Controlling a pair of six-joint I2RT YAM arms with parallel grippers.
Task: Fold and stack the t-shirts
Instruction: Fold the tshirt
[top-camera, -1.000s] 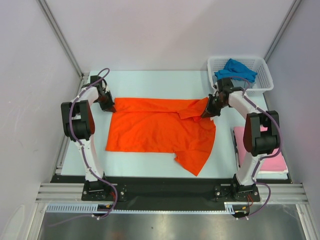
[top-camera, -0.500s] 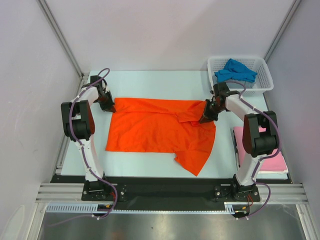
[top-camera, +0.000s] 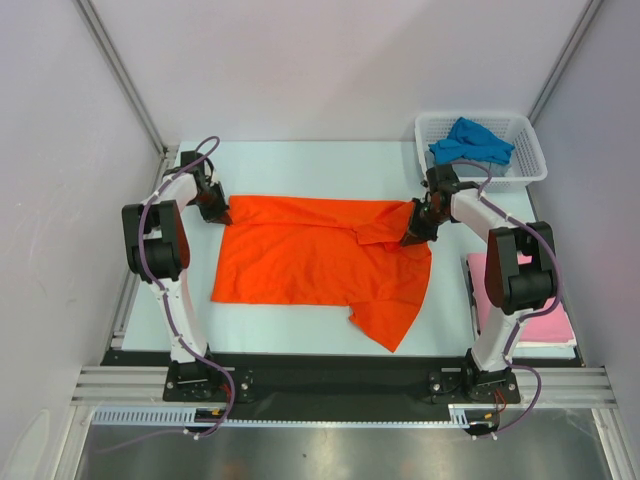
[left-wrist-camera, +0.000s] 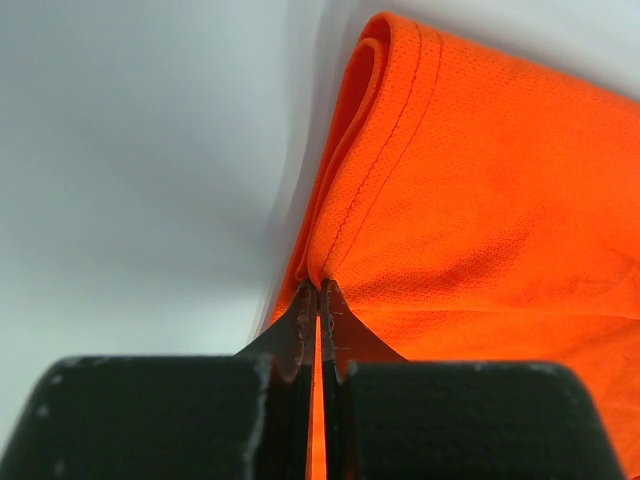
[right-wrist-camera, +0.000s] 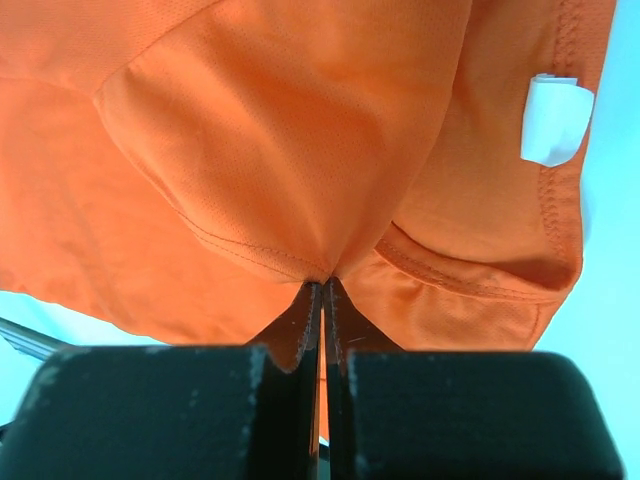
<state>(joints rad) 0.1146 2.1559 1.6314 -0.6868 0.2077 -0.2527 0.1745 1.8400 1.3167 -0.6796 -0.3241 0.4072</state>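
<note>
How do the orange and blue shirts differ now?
Place: the orange shirt lies on the table; the blue shirt sits in the basket.
Pose: the orange shirt is spread mostly flat; the blue shirt is bunched up.
Grip: the left gripper and right gripper pinch the orange shirt; no gripper touches the blue shirt.
Shared: neither is neatly folded.

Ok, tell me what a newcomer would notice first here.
The bright orange-red t-shirt spread over the middle of the table, pinched along its far edge by the left gripper and the right gripper, one at each end. Then the blue t-shirt heaped in the white basket at the far right, and the pink t-shirt at the near right, partly hidden by the right arm.
</note>
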